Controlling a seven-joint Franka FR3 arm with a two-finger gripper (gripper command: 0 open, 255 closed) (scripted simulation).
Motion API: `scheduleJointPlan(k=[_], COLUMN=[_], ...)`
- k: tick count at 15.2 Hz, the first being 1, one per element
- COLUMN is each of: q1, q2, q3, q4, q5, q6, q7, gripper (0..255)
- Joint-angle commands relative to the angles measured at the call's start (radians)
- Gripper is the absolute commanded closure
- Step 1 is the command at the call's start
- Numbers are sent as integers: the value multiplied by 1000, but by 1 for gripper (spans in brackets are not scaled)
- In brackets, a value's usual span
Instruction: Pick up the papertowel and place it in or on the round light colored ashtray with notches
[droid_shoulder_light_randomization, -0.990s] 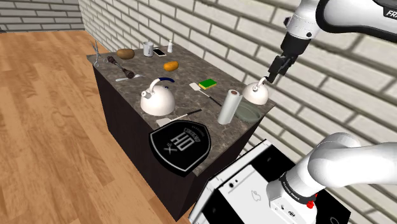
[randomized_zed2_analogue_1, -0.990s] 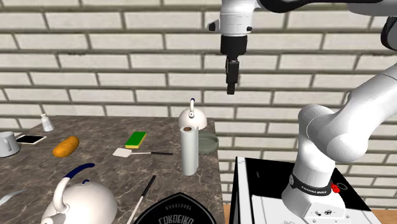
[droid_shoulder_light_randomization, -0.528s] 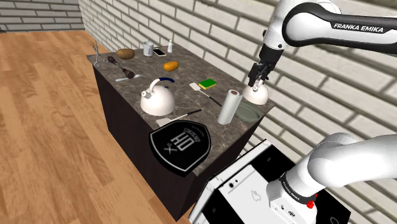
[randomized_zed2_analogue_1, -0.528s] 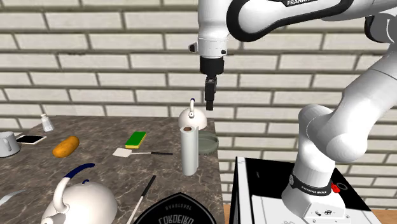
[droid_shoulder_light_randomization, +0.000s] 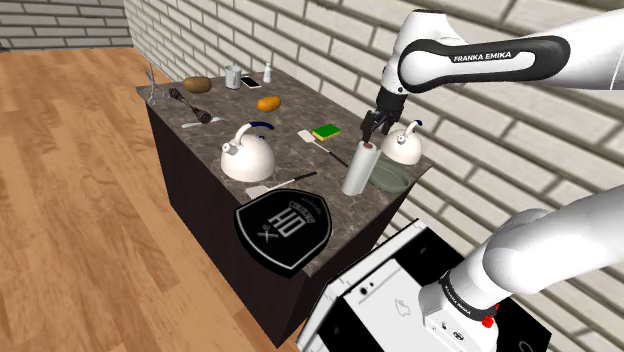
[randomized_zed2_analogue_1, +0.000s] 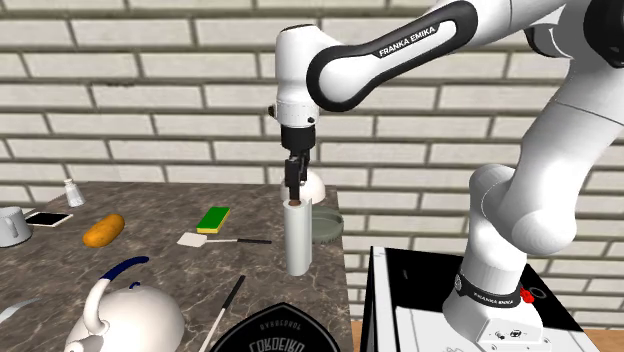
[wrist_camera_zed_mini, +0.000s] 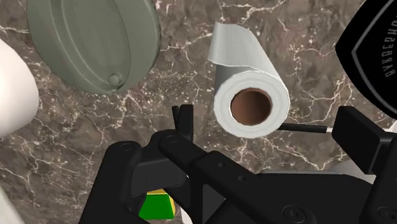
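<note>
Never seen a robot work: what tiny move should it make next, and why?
Probably lower the gripper straight down: it hangs open just above the upright paper towel roll, roughly over its top but not yet clasping it.

A white paper towel roll (wrist_camera_zed_mini: 222, 105) is seen end-on, upright on the dark marbled tabletop (wrist_camera_zed_mini: 184, 57). Its brown core is turned to the camera, and a loose sheet is hung down one side. The black end effector (wrist_camera_zed_mini: 270, 121) is held over it with the fingers (wrist_camera_zed_mini: 184, 119) set apart, neither touching the roll. A round grey-green ashtray (wrist_camera_zed_mini: 89, 38) is set near the roll but apart from it. A white rounded body (wrist_camera_zed_mini: 13, 89) is cut off beside the ashtray.
</note>
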Motion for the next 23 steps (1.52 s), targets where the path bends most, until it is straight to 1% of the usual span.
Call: scheduleJointPlan(k=[1,2,3,10,18,19,23], q1=[-2,-2,-3,-5,-5,-5,-5], q2=[65,101,106,152,152,152,153], q3=[-5,-7,-8,-10,-10,-10,-10], q4=[12,23,25,-34,-34,-34,-34], q5=[7,11,12,7,7,7,7], q6=[58,83,86,192,192,192,192], q7=[2,2,2,5,5,5,5], gripper=[0,0,0,0,0,255,255])
